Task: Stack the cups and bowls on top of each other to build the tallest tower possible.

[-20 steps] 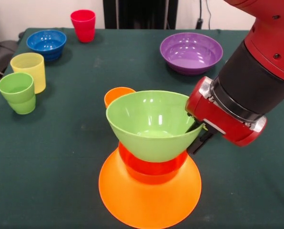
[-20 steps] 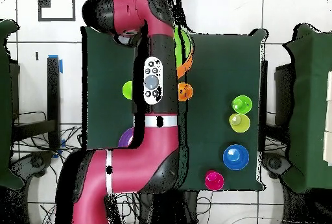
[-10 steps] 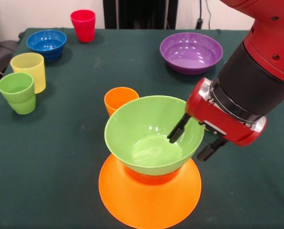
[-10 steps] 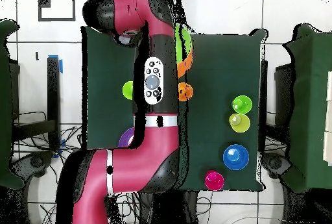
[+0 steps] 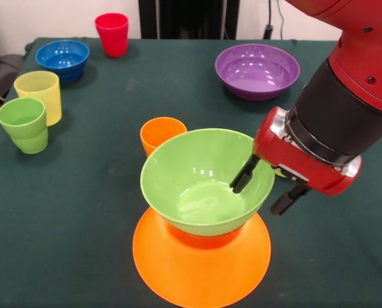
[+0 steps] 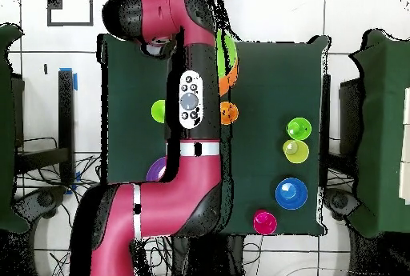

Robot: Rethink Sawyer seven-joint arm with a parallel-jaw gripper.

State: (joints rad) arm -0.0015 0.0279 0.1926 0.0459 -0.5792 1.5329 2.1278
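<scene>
The tower stands near the front edge: a wide orange bowl (image 5: 200,269) upside down as its base, a small red-orange bowl (image 5: 204,240) on it, and the green bowl (image 5: 191,186) on top, upright. My gripper (image 5: 266,187) is open and straddles the green bowl's right rim, with one finger inside and one outside. An orange cup (image 5: 157,133) stands just behind the tower. In the overhead view the arm covers the tower except for slivers of the green bowl's rim (image 6: 231,49) and of the orange bowl (image 6: 234,77).
A purple bowl (image 5: 257,69) sits at the far right. A blue bowl (image 5: 63,58) and a red cup (image 5: 112,33) are at the far left. A pale yellow cup (image 5: 39,93) and a green cup (image 5: 24,123) stand at the left edge. A lime green cup (image 6: 158,111) is mostly hidden behind the gripper in the front view.
The green bowl came down onto the red-orange bowl and now rests lower. The gripper let go of its rim, opened, and has since shifted slightly right.
</scene>
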